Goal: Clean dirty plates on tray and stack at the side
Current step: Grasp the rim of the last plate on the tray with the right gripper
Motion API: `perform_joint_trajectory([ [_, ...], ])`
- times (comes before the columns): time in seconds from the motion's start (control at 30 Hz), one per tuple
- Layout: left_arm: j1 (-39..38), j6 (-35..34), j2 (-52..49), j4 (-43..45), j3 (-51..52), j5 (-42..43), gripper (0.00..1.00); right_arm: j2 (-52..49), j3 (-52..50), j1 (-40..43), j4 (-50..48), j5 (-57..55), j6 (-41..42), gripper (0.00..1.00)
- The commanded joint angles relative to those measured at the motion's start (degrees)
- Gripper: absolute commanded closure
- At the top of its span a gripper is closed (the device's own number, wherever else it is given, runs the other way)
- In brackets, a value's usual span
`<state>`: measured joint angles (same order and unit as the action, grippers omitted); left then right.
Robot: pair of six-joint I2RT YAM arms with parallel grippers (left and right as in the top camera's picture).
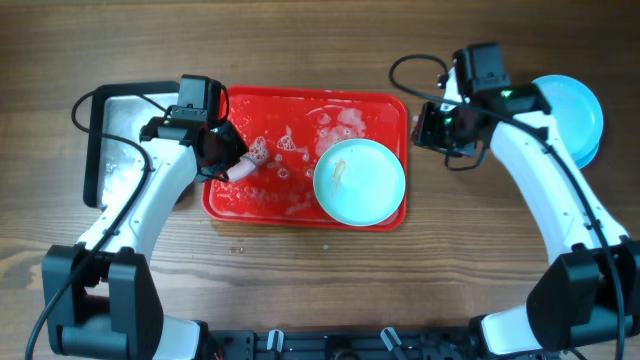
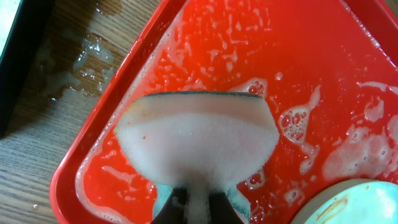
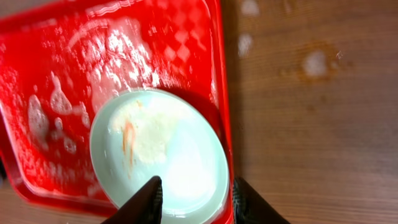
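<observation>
**One smeared plate lying on a foamy tray**

Two arms are reaching in over the table (image 1: 320, 290). The left fingers (image 2: 176, 210) are pinching a sponge (image 2: 198, 140) (pale foam body, thin green scouring face on its far side). The sponge is hanging over the left end of the red tray (image 1: 300, 100), close to that rim. Whether it is touching the tray floor I cannot tell. Suds and water are lying across the tray floor, thickest toward the table's far edge, and a wet patch is spreading on the wood just outside the tray's left rim.

One dirty plate (image 1: 359, 181) is sitting in the tray's right end, toward the table's near edge. It is carrying an orange-brown streak and a patch of suds near its middle. The right fingers (image 3: 151, 200) are standing spread with nothing between them, hovering just off the tray's far right corner and apart from the plate.

Toward the table's right edge, the stacked plates (image 1: 578, 110) are lying one on the other, partly hidden by the right arm. A metal pan (image 1: 110, 150) is sitting by the left edge, just beside the tray.
</observation>
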<state>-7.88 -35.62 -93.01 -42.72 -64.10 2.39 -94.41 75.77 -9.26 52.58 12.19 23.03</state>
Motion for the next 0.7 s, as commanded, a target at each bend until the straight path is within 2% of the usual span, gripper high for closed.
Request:
perform_joint_trajectory([
  [0.0,-0.2,0.9,-0.4,0.0,0.0,-0.5,0.96,1.0,-3.4,-0.9,-3.7,-1.9,2.7,0.63],
  [0.1,-0.2,0.9,-0.4,0.1,0.0,-0.5,0.96,1.0,-4.1,-3.5,-3.5,-2.1,0.3,0.63],
  [0.17,-0.2,0.9,-0.4,0.0,0.0,-0.5,0.96,0.4,-6.4,-6.4,-3.0,-3.5,3.7,0.64],
  [0.23,-0.2,0.9,-0.4,0.0,0.0,-0.5,0.96,-0.5,-8.9,-8.1,-1.9,-3.3,7.3,0.74],
  [0.27,-0.2,0.9,-0.4,0.0,0.0,-0.6,0.96,-0.9,-9.3,-9.0,0.5,-3.3,8.0,0.75],
  [0.33,-0.2,0.9,-0.4,0.0,0.0,-0.5,0.96,-0.9,-9.6,-10.3,5.2,-3.3,9.7,0.74],
  [0.4,-0.2,0.9,-0.4,0.0,0.0,-0.5,0.96,-0.9,-10.6,-11.2,5.5,-3.3,10.3,0.73],
  [0.5,-0.2,0.9,-0.4,0.0,0.0,-0.5,0.96,-0.9,-15.4,-12.7,2.1,-3.3,12.1,0.71],
  [0.67,-0.2,0.9,-0.4,0.0,0.0,-0.5,0.96,-3.0,-15.5,-12.7,-1.3,-1.2,11.6,0.65],
])
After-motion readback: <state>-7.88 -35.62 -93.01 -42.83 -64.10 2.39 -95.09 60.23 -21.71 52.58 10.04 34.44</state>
